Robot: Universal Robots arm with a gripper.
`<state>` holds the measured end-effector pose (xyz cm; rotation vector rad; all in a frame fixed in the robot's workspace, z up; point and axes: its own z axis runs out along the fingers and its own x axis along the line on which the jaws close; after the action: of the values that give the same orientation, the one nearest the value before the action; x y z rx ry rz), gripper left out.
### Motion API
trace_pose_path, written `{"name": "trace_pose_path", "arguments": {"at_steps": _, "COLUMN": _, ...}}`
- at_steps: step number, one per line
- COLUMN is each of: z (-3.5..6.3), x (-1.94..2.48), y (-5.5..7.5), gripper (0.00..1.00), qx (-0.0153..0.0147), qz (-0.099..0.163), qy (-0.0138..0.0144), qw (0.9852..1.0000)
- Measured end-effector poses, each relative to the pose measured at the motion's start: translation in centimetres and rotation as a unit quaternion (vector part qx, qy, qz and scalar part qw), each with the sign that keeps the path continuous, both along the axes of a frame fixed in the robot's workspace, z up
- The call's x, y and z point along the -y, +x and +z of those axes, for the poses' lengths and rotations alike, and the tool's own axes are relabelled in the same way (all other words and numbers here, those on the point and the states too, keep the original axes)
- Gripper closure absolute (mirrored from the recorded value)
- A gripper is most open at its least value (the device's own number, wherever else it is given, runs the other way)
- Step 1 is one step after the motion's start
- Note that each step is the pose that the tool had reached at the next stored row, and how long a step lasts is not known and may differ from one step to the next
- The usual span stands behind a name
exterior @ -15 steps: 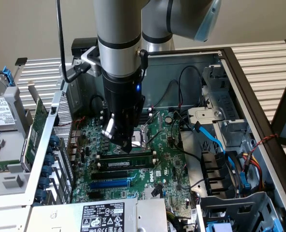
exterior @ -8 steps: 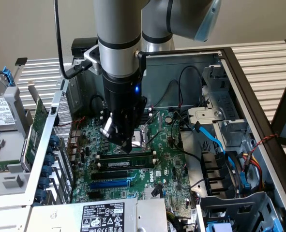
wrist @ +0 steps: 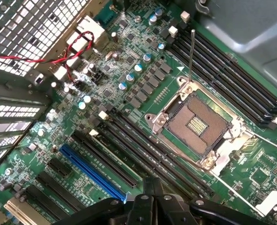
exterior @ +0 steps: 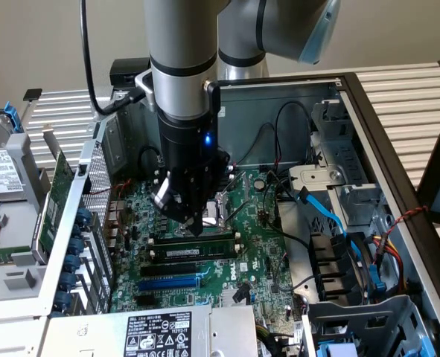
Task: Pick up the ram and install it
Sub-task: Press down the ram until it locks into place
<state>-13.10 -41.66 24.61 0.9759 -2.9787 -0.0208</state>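
Computer case (exterior: pixel 368 126): an open metal chassis lying on its side, its walls framing everything else; a slatted surface shows beyond it.
Motherboard (exterior: pixel 257 245): a green board on the case floor, the landmark for all places below; in the wrist view (wrist: pixel 129 75) it is crowded with capacitors and small chips.
Robot arm (exterior: pixel 182 59): a grey column coming down from above the motherboard's middle, with a black wrist section and a small blue light.
Power supply label (exterior: pixel 156 333): a white and black sticker on a metal box at the motherboard's near edge.
Expansion card (exterior: pixel 52 201): an upright green card standing outside the motherboard, beyond the perforated bracket wall at the exterior view's left.
Blue cable (exterior: pixel 331 216): runs along the drive bays off the motherboard's side at the exterior view's right.
CPU socket (wrist: pixel 199 124): an open metal-framed square at the motherboard's centre, with its thin lever (wrist: pixel 191 54) raised.
Blue slot (wrist: pixel 93 171): a long slot among black ones on the motherboard; also in the exterior view (exterior: pixel 171 282).
Ram (exterior: pixel 196 253): a narrow stick with a white label strip, lying along the black slots on the motherboard, just below the gripper tip.
Gripper (exterior: pixel 191 223): directly over the motherboard slots next to the ram; black fingertips (wrist: pixel 150 187) look pressed together, holding nothing.
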Motion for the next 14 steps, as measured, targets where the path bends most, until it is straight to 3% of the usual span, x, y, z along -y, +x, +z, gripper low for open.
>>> {"name": "trace_pose_path", "arguments": {"at_steps": 7, "z": 0.00, "x": 0.00, "y": 0.00, "gripper": 0.89, "qx": 0.0000, "qz": -0.048, "qy": -0.0001, "qw": 0.9989}}
{"name": "trace_pose_path", "arguments": {"at_steps": 14, "z": 0.00, "x": 0.00, "y": 0.00, "gripper": 0.89, "qx": 0.0000, "qz": -0.096, "qy": -0.0002, "qw": 0.9954}}
